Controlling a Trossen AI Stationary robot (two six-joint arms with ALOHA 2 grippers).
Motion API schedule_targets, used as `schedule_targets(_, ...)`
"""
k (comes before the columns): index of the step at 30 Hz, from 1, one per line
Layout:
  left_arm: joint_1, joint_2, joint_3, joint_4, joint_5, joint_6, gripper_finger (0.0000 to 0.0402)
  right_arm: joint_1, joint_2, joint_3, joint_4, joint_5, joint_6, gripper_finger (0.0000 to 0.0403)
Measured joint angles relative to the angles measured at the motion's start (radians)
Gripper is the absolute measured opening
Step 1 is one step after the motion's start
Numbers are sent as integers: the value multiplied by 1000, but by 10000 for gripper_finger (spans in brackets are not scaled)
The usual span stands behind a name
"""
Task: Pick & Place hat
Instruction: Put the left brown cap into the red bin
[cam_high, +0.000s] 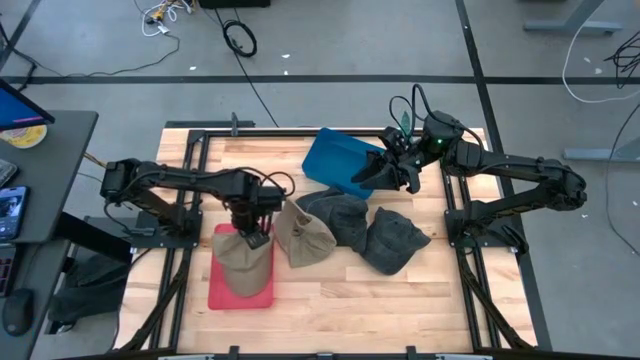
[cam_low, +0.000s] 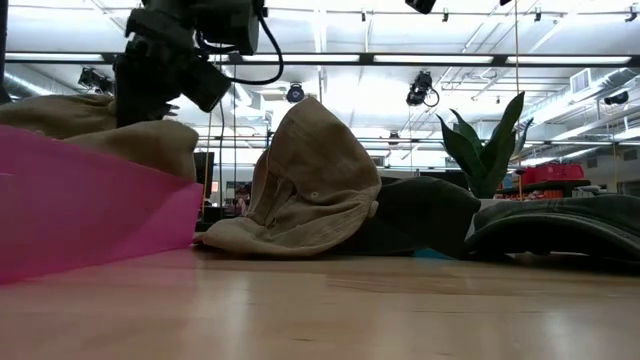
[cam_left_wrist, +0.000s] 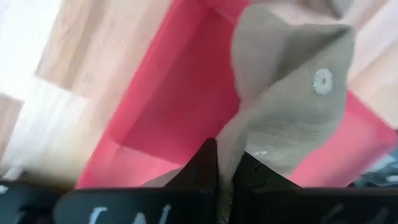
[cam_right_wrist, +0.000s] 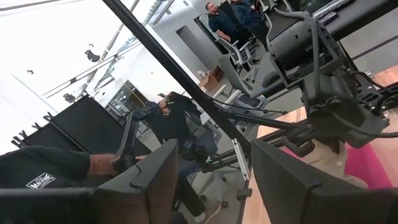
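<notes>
A tan hat (cam_high: 243, 258) sits in the pink bin (cam_high: 222, 293) at the table's near left. My left gripper (cam_high: 252, 232) stands right above it, shut on its cloth; in the low view this gripper (cam_low: 150, 95) rises from the hat (cam_low: 120, 135). A second tan hat (cam_high: 305, 237) rests on its brim on the table, and it also shows in the low view (cam_low: 310, 185). Two dark hats (cam_high: 342, 215) (cam_high: 395, 240) lie to its right. My right gripper (cam_high: 388, 172) is open, raised over the blue bin (cam_high: 340, 160). My left gripper pinches a raised fold of the tan hat's crown (cam_left_wrist: 233, 149) between its two fingers (cam_left_wrist: 202, 168), coming from above and pointing down. The rest of the hat (cam_left_wrist: 292, 93) spreads below the fingers inside the pink bin (cam_left_wrist: 168, 106).
The blue bin lies tilted at the table's far middle. The hats crowd the table's centre (cam_high: 350, 230). Bare wood (cam_high: 380, 310) stretches along the near edge. A plant (cam_low: 485, 150) and the room show beyond the table; people sit far off (cam_right_wrist: 174, 121).
</notes>
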Motion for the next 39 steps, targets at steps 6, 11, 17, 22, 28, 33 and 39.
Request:
schedule_targets(6, -38, 0, 0, -39, -3, -51, 11, 0, 0, 0, -1, 0, -7, 206)
schedule_targets(11, -52, 1, 0, -42, -19, -98, 11, 0, 0, 0, -1, 0, -11, 206)
schedule_targets(17, -50, 1, 0, 11, -48, -90, 11, 0, 0, 0, -4, 0, -23, 206)
schedule_targets(22, -32, 22, 1, 8, -69, -50, 11, 0, 0, 0, -5, 0, -26, 206)
schedule_targets(28, -21, 103, 2, 6, -85, 55, 11, 0, 0, 0, -10, 0, -30, 206)
schedule_targets(33, -30, 137, 2, 4, -97, 66, 34, 0, 0, 0, -15, 0, -29, 206)
schedule_targets(39, -29, 116, 11, -61, -107, 39, 145, 0, 0, 0, -22, 0, -29, 206)
